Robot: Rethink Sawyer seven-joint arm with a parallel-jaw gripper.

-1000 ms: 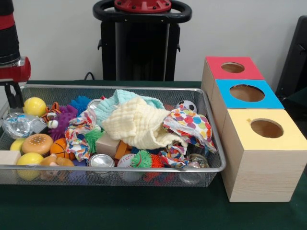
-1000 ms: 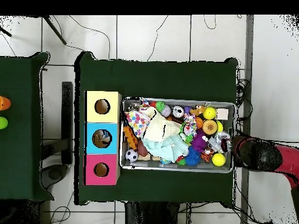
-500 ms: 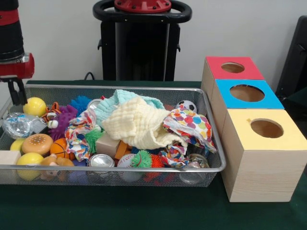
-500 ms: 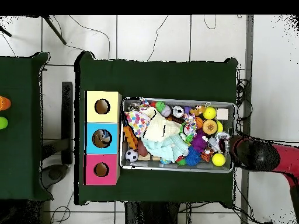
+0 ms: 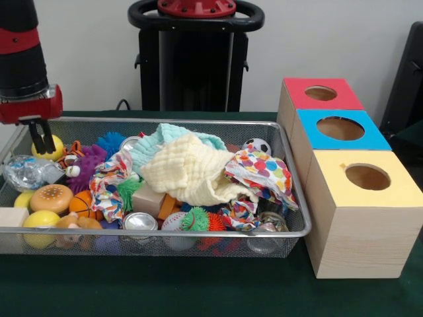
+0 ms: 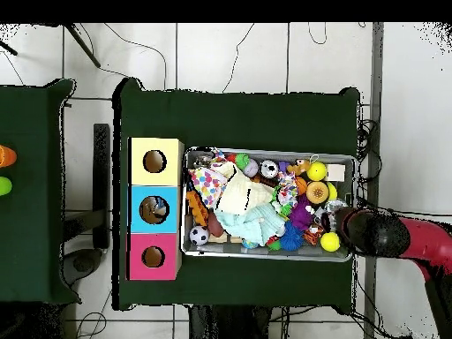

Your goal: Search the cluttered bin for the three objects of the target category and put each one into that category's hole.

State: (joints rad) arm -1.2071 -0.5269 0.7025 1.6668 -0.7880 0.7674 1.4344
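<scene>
Wire bin [image 5: 291,173]: full, cloths heaped over toys. Gripper [image 5: 41,139]: fingers slightly apart, empty, over yellow ball [image 5: 55,149] at the bin's end. Three holed boxes [image 5: 362,206] beside (blue one apparently holds something). Sorting looks barely begun.

Cloths [image 5: 192,168] heaped in the middle of the bin [image 5: 291,198] bury what lies beneath. Toys crowd every side of them. The three box holes beside the bin lie open from above.
</scene>
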